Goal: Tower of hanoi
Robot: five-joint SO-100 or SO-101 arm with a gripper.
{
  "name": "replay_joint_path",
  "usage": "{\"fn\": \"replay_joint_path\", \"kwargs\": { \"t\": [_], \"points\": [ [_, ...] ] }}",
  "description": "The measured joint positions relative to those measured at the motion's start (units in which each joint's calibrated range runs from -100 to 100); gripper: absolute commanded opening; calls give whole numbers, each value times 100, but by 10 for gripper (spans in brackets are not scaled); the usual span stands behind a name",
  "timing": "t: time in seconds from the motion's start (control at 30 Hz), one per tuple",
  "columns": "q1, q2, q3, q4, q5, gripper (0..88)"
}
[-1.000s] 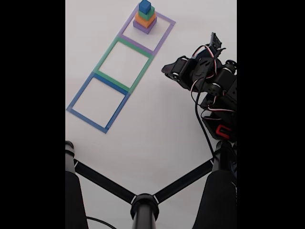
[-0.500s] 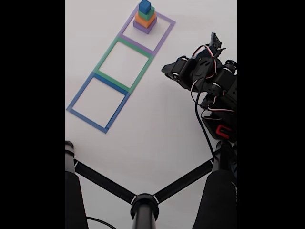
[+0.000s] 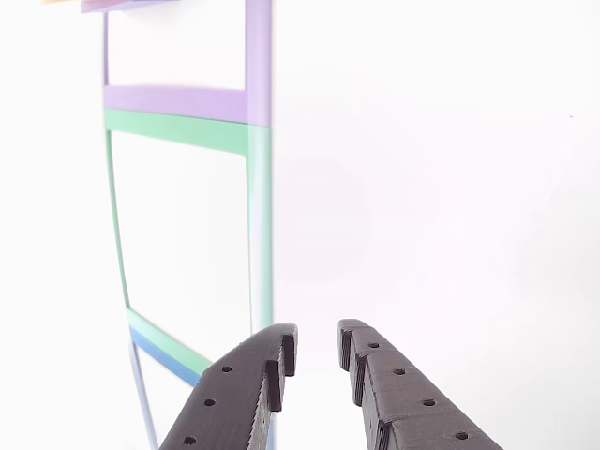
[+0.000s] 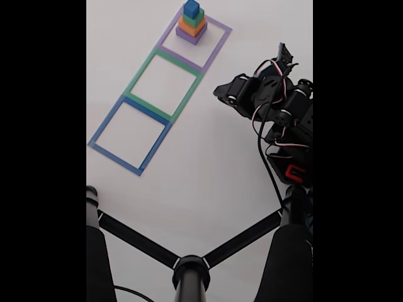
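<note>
- Tabletop, white and matte (image 4: 208,170), spreads across the fixed view, with black tripod legs (image 4: 189,264) crossing its near edge
- Robot arm, black with red and white wiring (image 4: 277,119), sits folded at the right side of the fixed view, its body well apart from the coloured squares
- Three flat square outlines lie in a diagonal row: the blue outline (image 4: 129,135) nearest the camera, the green outline (image 4: 165,83) in the middle, the purple outline (image 4: 198,41) farthest
- Tower of four matte square blocks (image 4: 191,24) stands inside the purple outline, toward its far corner: purple block (image 4: 189,37) at the bottom, orange block (image 4: 191,27) on it, green block (image 4: 193,18) next, small blue block (image 4: 191,8) on top
- Black two-finger gripper (image 3: 314,347) enters the other view from the bottom edge; its jaws stand slightly parted with a narrow gap and nothing between them, so it is empty
- In that view the gripper hangs above bare table just beside the green outline's right edge, with the purple outline ahead toward the upper left
- Key relation: the tower lies forward and to the left of the fingertips, past the green outline, well apart from them; judging from the untouched stack, no block has been moved yet
- Likely next need: reach ahead and leftward, open wider, and come down over the small blue block, whose square sides suit a grip across two opposite faces
</note>
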Motion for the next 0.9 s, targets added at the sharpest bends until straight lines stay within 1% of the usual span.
{"fn": "replay_joint_path", "kwargs": {
  "t": [0.17, 0.27, 0.4, 0.53, 0.6, 0.73, 0.83, 0.87, 0.9],
  "points": [
    [0, 0, 0, 0, 39, 11],
    [-156, 0, 0, 0, 532, 11],
    [-180, 0, 0, 0, 749, 11],
    [-237, 0, 0, 0, 808, 11],
    [-287, 0, 0, 0, 631, 11],
    [-303, 110, -209, -40, 631, 11],
    [-311, 777, -679, -193, 1103, 11],
    [-319, 988, -879, -249, 1360, 11],
    [-336, 1165, -1097, -257, 1714, 11]
  ]
}}
